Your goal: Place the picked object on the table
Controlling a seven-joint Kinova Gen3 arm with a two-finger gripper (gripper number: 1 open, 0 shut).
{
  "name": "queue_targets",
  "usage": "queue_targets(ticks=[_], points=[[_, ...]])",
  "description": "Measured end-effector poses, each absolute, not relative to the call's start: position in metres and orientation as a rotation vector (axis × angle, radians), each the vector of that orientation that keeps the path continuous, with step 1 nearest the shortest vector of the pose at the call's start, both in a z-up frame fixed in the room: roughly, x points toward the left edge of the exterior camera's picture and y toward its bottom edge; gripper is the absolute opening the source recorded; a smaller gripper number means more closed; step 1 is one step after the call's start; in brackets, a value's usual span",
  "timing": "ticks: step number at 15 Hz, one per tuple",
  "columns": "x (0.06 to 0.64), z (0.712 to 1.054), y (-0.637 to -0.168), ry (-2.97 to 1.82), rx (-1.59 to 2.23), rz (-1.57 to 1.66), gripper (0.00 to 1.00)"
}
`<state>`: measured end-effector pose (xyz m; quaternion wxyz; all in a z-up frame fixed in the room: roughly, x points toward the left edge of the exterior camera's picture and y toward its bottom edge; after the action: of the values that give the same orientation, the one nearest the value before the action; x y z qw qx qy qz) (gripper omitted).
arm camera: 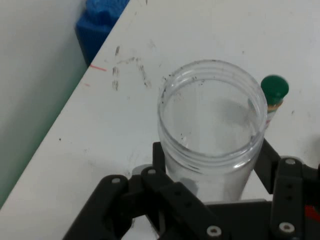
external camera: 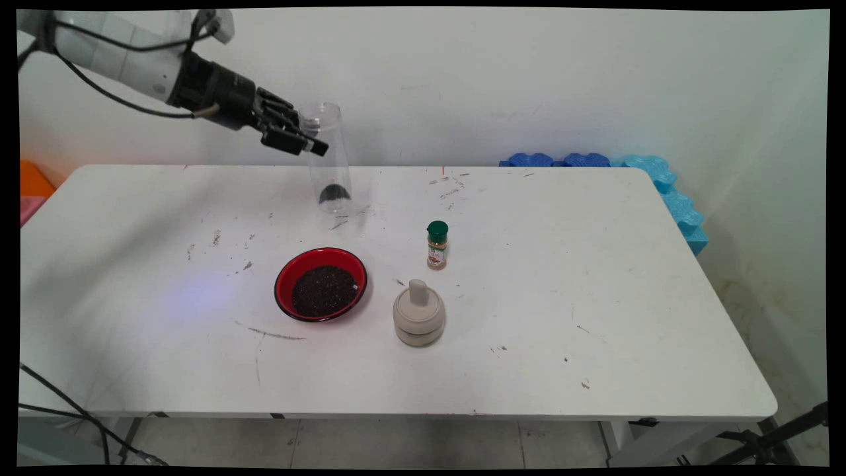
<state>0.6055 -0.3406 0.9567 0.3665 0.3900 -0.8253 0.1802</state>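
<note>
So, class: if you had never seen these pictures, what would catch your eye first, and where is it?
First the black gripper, closed around a clear plastic jar near the table's far edge, a little dark material in its bottom. Next, nearer the middle, the red bowl full of dark grains, with a beige lidded pot and a green-capped spice bottle to its right.

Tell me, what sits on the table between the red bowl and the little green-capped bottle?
Nothing: in the main view only bare, scuffed tabletop separates the red bowl from the green-capped bottle.

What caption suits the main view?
Gripper holds a clear jar above the table.
</note>
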Motion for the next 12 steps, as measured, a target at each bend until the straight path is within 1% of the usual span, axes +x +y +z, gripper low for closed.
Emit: queue_targets(ticks=[12], points=[[0.598, 0.888, -0.351, -2.195, 0.947, 0.459, 0.00]])
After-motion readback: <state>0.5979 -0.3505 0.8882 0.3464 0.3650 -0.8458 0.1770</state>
